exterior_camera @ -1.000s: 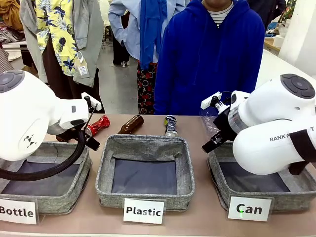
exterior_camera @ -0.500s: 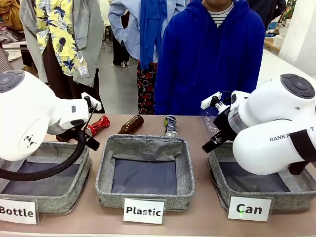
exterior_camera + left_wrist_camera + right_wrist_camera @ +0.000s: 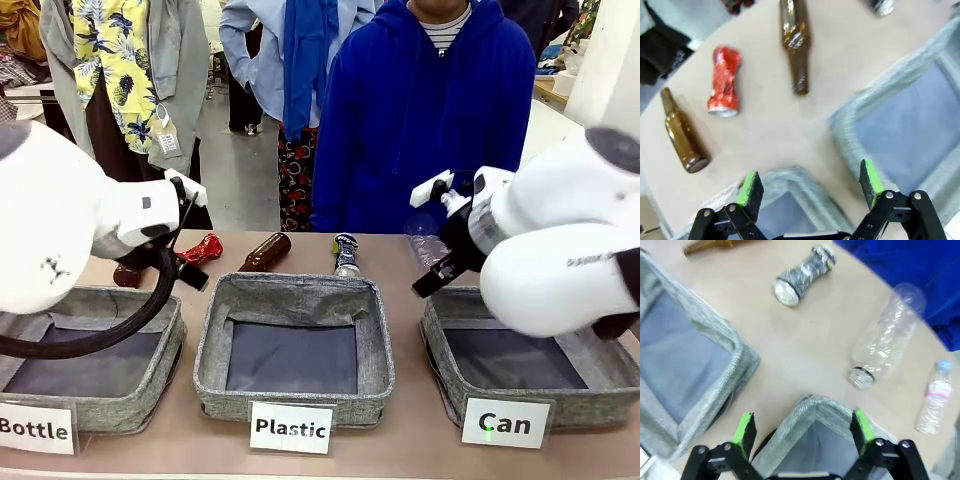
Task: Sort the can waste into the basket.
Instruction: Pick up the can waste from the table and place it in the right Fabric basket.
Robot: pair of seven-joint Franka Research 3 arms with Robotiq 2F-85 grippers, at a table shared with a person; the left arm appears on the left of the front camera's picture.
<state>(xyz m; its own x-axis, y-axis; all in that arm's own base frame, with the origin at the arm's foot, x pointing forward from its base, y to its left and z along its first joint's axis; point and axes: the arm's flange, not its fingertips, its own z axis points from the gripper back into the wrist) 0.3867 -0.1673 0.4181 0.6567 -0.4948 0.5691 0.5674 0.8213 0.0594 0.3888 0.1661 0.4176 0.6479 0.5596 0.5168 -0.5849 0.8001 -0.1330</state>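
The crushed red can (image 3: 724,80) is lying on its side on the desk (image 3: 770,130), between two brown bottles (image 3: 795,45) (image 3: 682,132) and touching neither. The dark can (image 3: 805,275) is lying well apart from it, silver end turned toward my right wrist camera, just beyond the far rim of the Plastic basket (image 3: 740,360); its print is too blurred for me to read. In the front view both cans are sitting in the far row near the person in the blue top (image 3: 430,110), the red one (image 3: 200,249) toward my left, the dark one (image 3: 345,250) near the middle.

The Can basket (image 3: 600,400) is standing at my right with its white label (image 3: 505,422) facing me. I am seeing no can inside it, though my right arm is covering part of it.

I am holding my right pincer (image 3: 804,430) wide open with nothing in it, above that basket's far corner (image 3: 810,405). A clear plastic bottle (image 3: 885,340) is lying beyond the corner, with a smaller one (image 3: 935,397) off to the side.

I am holding my left pincer (image 3: 810,181) wide open too, gripping nothing, over a grey basket corner (image 3: 790,175), with the Plastic basket's rim (image 3: 875,110) beside it.
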